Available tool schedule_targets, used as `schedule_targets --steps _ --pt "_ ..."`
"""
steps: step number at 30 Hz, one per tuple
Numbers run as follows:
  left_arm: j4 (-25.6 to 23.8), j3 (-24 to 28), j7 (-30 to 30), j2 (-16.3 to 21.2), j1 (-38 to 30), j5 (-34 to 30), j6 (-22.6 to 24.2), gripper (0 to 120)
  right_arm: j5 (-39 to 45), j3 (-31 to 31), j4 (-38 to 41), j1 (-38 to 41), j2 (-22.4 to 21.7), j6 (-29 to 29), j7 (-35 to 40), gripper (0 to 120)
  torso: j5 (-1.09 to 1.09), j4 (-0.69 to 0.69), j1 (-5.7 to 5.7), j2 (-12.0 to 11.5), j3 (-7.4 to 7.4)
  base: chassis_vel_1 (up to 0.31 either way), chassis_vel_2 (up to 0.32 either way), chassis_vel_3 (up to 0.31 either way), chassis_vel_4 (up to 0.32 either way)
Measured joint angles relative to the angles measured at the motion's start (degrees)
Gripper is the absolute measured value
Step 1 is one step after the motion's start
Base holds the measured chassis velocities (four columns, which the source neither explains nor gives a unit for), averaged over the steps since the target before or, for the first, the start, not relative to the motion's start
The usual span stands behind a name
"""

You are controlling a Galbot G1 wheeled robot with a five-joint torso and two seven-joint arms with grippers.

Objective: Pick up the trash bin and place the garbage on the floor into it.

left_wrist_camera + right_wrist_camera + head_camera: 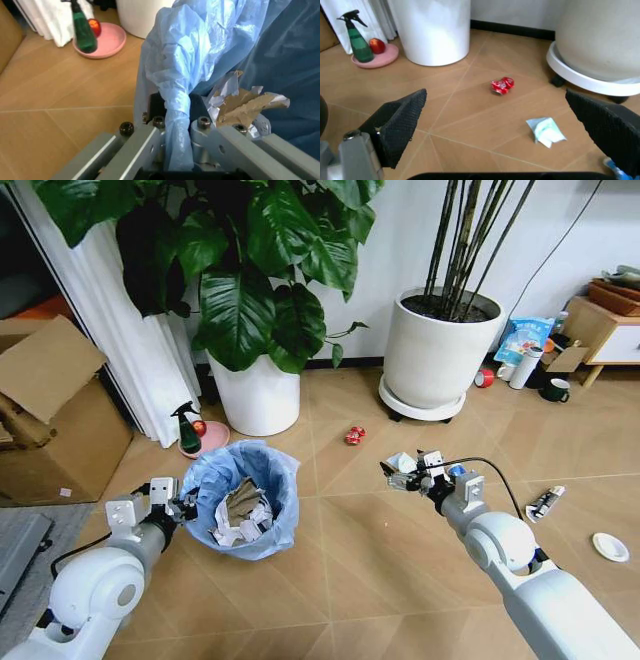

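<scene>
left gripper (178, 502) fingers clamped on trash bin (243, 498) rim; right gripper (415, 470) fingers apart above floor (350, 560).

My left pincer (172, 498) sits at the left rim of the trash bin (243, 498), near me on the floor (370, 580), clamped on that rim. Paper scraps (240, 515) lie in the bin. My right pincer (410, 470) hangs to the bin's right. Beyond it a crushed piece (354, 435) lies on the floor, with a wrapper (546, 130) nearer. Far left stands one plant pot (256, 393), far right the other (440, 350). A lid (610, 547) lies at the near right.
</scene>
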Motion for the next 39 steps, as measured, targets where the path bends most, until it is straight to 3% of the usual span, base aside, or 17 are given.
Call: schedule_targets --steps 39 --pt "-1.97 0.24 0.09 -0.35 1.23 0.57 -0.85 0 -3.06 2.03 1.58 -5.52 0.56 1.38 -1.46 100 0.03 0.00 0.00 0.00 0.00 -0.140 -0.151 0.142 0.141"
